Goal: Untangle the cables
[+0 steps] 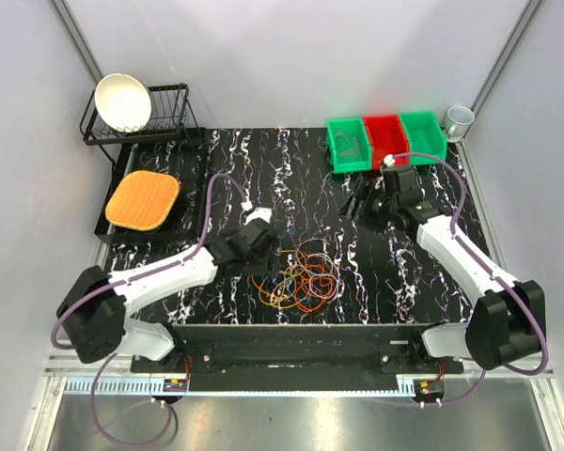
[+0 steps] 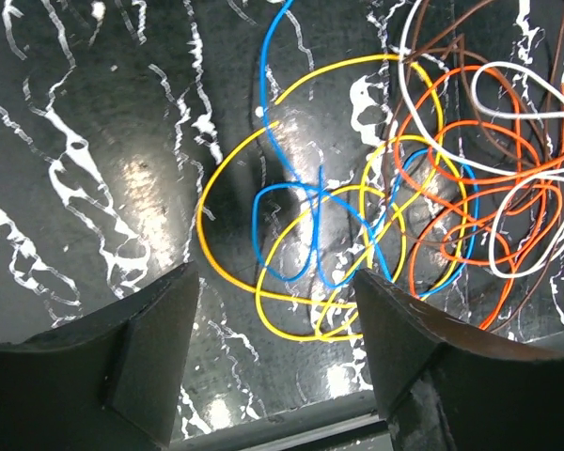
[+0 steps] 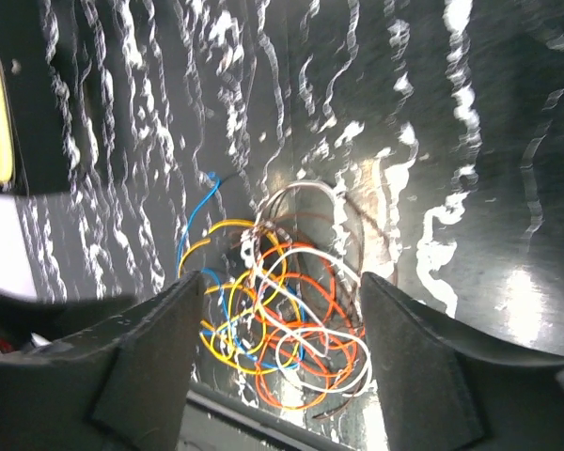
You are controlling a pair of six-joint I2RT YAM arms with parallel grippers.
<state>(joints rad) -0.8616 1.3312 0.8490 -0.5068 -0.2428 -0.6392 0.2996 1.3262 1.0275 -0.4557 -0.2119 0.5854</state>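
The cables [image 1: 299,277] lie in one tangled pile on the black marbled table [image 1: 404,272], near its front middle. In the left wrist view a yellow loop [image 2: 201,211] and a blue strand [image 2: 262,75] cross just beyond my fingertips, with orange, white and brown loops [image 2: 465,69] to the right. My left gripper [image 1: 266,246] [image 2: 275,274] hovers at the pile's left edge, open, nothing between its fingers. My right gripper [image 1: 359,205] [image 3: 282,277] is open farther back right, looking down at the tangle [image 3: 291,324] from a distance.
A black dish rack [image 1: 174,113] holding a white bowl [image 1: 124,101] stands at the back left, an orange woven pad [image 1: 143,199] in front of it. Green, red and green bins [image 1: 385,139] and a mug [image 1: 459,119] sit at the back right.
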